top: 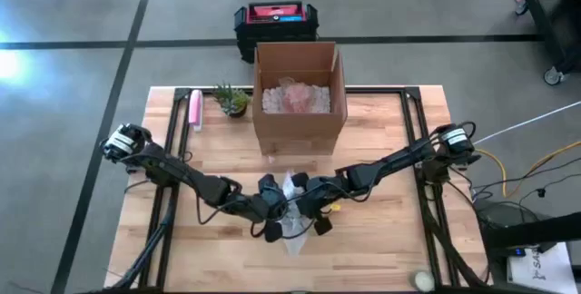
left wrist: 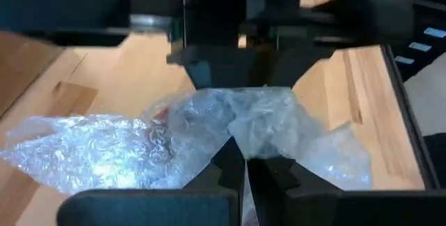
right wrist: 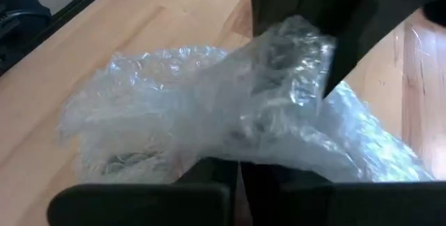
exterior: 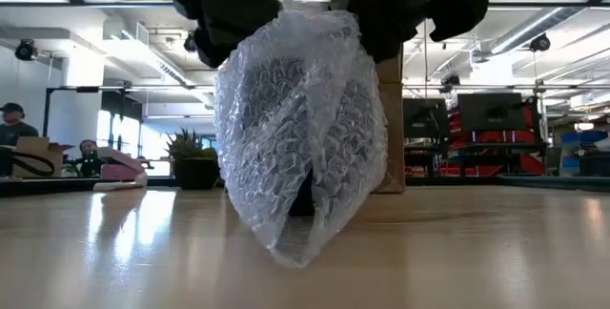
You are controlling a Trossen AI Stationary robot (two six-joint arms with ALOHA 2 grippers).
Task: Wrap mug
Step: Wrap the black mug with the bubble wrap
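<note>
Broadly, the wooden table carries everything, and an open cardboard box stands at its far middle, holding white packing bits and a pinkish bundle. Just beside the box on the left side sit a small potted plant and a pink object. Both dark arms reach in toward the middle of the near half, where the bubble wrap bundle is gathered between them; in the low view it hangs mostly clear of the wood, with only its lower tip at the surface. The mug itself cannot be made out through the wrap, so it is presumably inside. The left gripper has its fingers pressed together on a fold of the plastic, as its wrist view shows. The right gripper likewise has its fingers drawn together, pinching the sheet from the opposite side. A small yellow piece shows beside the right gripper.
</note>
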